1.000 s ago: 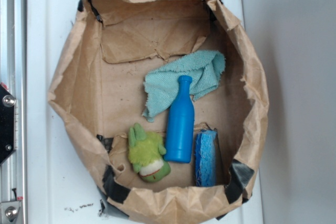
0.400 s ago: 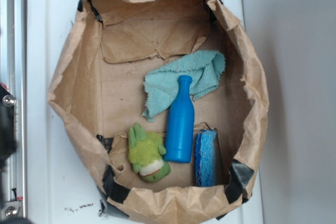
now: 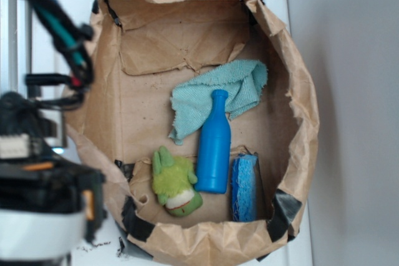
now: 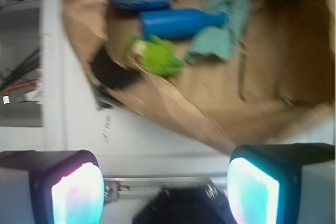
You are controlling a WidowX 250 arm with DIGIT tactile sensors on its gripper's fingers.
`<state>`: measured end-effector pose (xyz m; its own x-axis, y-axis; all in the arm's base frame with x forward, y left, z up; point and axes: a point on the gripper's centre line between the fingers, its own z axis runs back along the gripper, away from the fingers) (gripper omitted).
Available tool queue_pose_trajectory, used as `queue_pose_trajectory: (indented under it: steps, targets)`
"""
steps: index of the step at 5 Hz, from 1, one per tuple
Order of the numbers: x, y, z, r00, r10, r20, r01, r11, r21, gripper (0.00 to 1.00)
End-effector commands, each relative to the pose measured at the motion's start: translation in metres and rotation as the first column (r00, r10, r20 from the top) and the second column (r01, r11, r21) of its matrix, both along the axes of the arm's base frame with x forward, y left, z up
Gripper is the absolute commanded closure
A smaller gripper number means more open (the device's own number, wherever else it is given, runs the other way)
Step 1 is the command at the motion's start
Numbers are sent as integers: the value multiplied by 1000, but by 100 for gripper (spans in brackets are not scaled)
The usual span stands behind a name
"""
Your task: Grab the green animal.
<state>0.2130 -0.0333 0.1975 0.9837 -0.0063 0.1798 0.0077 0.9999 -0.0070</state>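
The green animal [image 3: 176,182], a fuzzy lime-green plush with long ears, lies near the front left inside the brown paper bag [image 3: 298,91]. In the wrist view the green animal [image 4: 157,56] appears blurred, high and left of centre, far from my gripper [image 4: 165,187]. The gripper is open, its two glowing pads [image 4: 79,195] wide apart with nothing between them, over the white surface and metal rail outside the bag. In the exterior view my arm [image 3: 43,210] is a dark blur at the lower left, outside the bag's left wall.
A blue bottle [image 3: 214,144] lies right beside the plush, with a blue sponge [image 3: 244,188] further right. A teal cloth rag [image 3: 218,95] lies behind the bottle's neck. The bag's crumpled wall [image 4: 173,108] rises between the gripper and the toys.
My arm has swung into the exterior view at the left, from almost nothing visible to filling the lower-left corner. The toys and bag have not moved.
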Motion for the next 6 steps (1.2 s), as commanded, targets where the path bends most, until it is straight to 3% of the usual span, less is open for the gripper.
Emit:
queue_pose_trajectory:
  steps: [1,2,4,5,6]
  targets:
    - [71,28,-11,998,-50,30,51,998,-40,0]
    - [81,22,-37,994,-106,20,106,994,6,0]
    - [61,17,-86,977,-207,-57,212,971,106,0]
    - [31,16,-98,955,-280,-99,288,954,88,0]
    - [18,16,-102,957,-258,-136,264,964,25,0]
